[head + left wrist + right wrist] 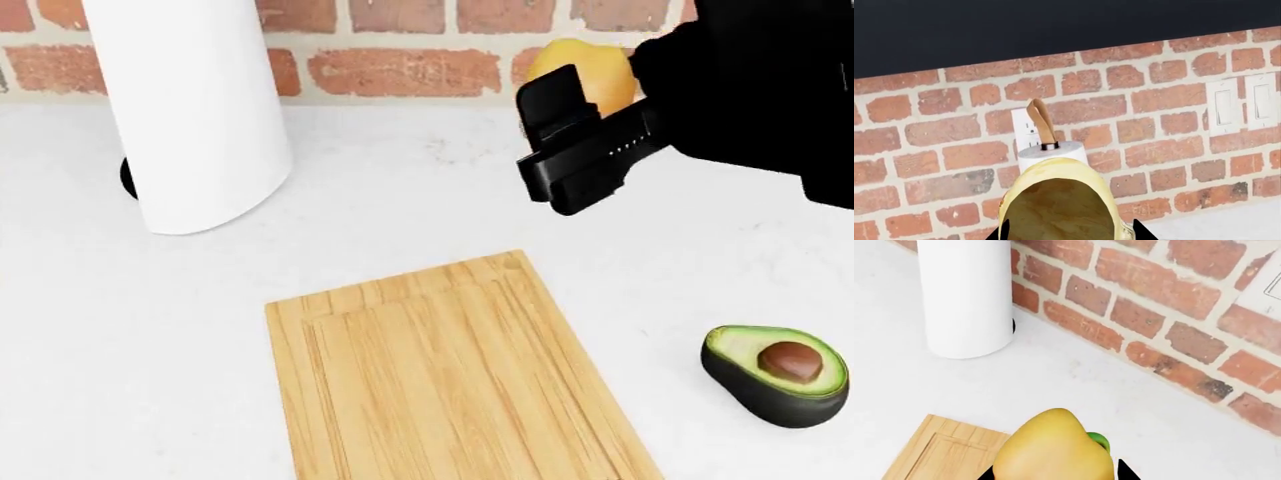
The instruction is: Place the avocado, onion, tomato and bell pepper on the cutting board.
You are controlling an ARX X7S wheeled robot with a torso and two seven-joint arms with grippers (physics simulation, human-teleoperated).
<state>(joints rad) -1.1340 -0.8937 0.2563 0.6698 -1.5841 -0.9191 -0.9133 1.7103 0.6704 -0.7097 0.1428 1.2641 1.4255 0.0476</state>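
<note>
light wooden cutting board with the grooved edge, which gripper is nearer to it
Right. Right gripper hovers beyond the cutting board's far corner; left gripper is outside the head view.

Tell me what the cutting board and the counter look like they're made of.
The cutting board looks like light, matte wood: visible lengthwise grain and a groove near its edge. The counter looks like a smooth white surface, perhaps stone or laminate; it is only faintly mottled, so I can't tell which.

I can read no text, label, brand, number or sign anywhere in my views: none on the brick wall (1154,115), the white roll (194,110), the cutting board (454,380) or the switch plates (1223,106).
</note>
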